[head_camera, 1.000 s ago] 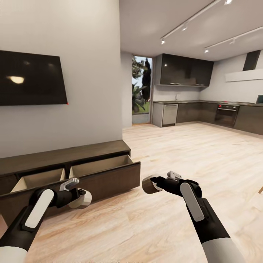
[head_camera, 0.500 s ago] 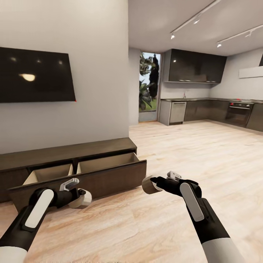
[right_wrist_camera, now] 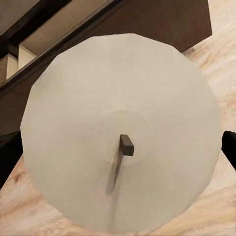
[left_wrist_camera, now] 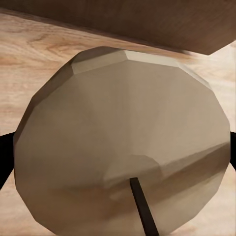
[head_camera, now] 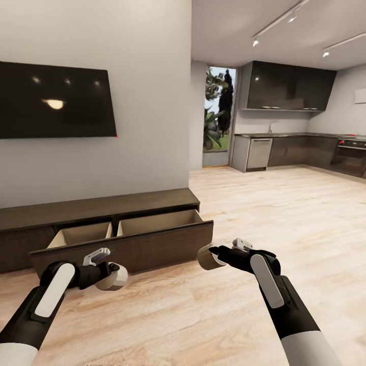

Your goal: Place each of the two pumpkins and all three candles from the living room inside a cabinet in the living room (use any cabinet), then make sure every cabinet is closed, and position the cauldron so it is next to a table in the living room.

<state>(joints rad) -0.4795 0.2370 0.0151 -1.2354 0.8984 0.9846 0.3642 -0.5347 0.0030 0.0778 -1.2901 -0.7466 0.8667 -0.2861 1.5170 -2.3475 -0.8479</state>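
Candles, two of the short stubby beige-grey cylinders with tiny wicks, are in hand in the head view: the left gripper (head_camera: 108,274) is closed around one candle (head_camera: 116,277) low over the pale wood-plank floor (head_camera: 203,315), just in front of the long, low dark-brown wooden cabinet (head_camera: 127,223), and the right gripper (head_camera: 213,254) clamps the other candle (head_camera: 206,257) beside the cabinet's right end. The cabinet's wide drawer front (head_camera: 132,249) stands pulled out, baring two pale beige compartments that look empty from here, though their floors are partly hidden. A black wall-mounted television (head_camera: 53,101) hangs above, and a dark kitchen lies beyond. In the left wrist view the candle top (left_wrist_camera: 123,142) with its dark wick sits between black fingers (left_wrist_camera: 4,157), brown cabinet wood behind it. In the right wrist view the paler candle face (right_wrist_camera: 120,132) and wick front the open drawer's beige interior (right_wrist_camera: 64,24). I judge the task early: both held candles need dropping in, and the third candle, both pumpkins, the closing and the cauldron remain.
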